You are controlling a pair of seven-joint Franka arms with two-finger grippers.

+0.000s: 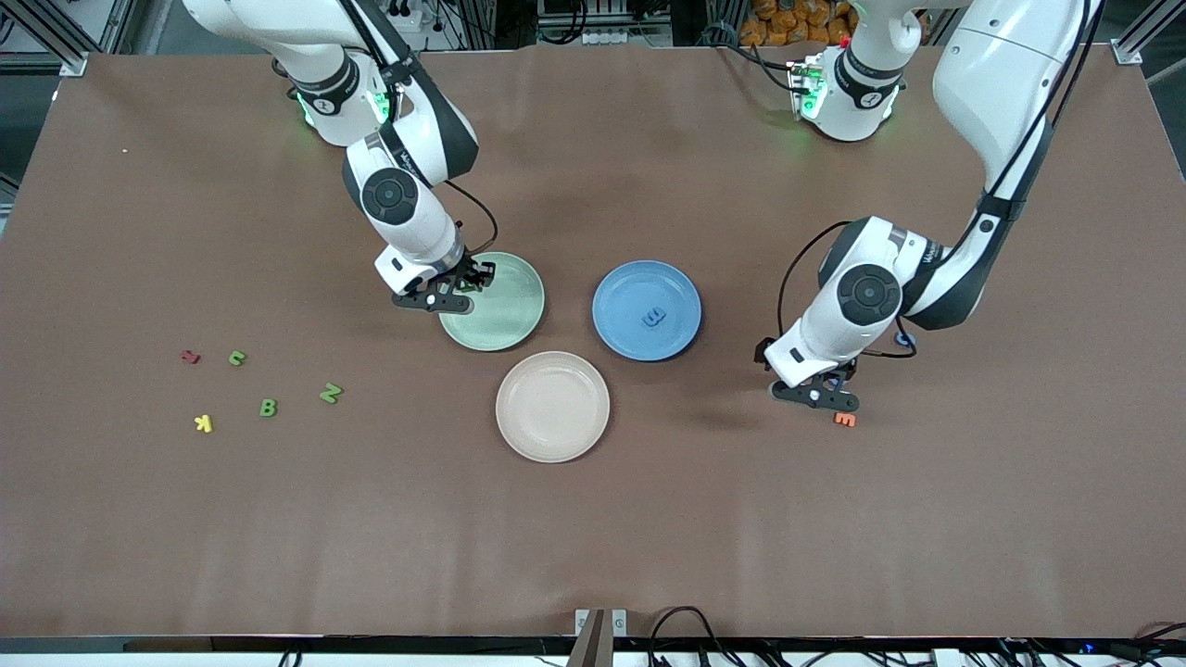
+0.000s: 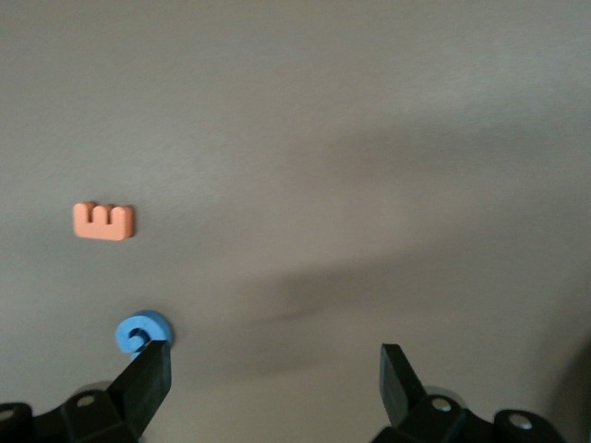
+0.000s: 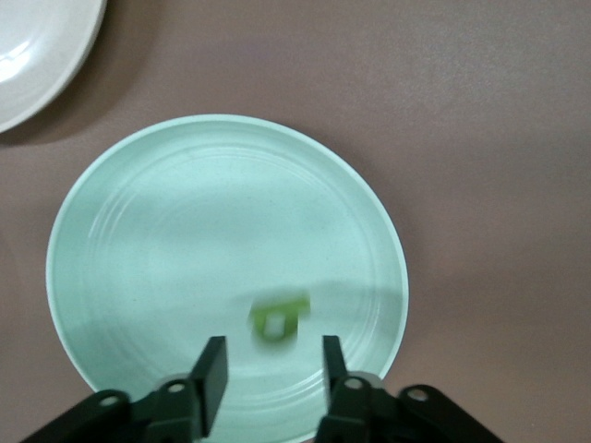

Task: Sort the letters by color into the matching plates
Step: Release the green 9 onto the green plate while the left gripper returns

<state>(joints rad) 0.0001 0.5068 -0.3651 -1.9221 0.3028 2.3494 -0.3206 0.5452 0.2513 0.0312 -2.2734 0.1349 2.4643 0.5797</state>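
The right pincer (image 3: 268,369) hangs over the mint green plate (image 1: 505,320), fingers parted; a blurred green letter (image 3: 277,317) sits free between them, seemingly on the plate. The left pincer (image 2: 275,374), spread wide, is over the counter (image 1: 593,519) beside a blue letter (image 2: 143,332)

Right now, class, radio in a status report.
Right end effector open over pale mint green plate, small green foam letter dropping. Left end effector open above table.

Right tool (image 1: 460,289) over the green plate's (image 1: 505,320) rim; left tool (image 1: 827,387) over the table, beside an orange letter (image 1: 845,419).
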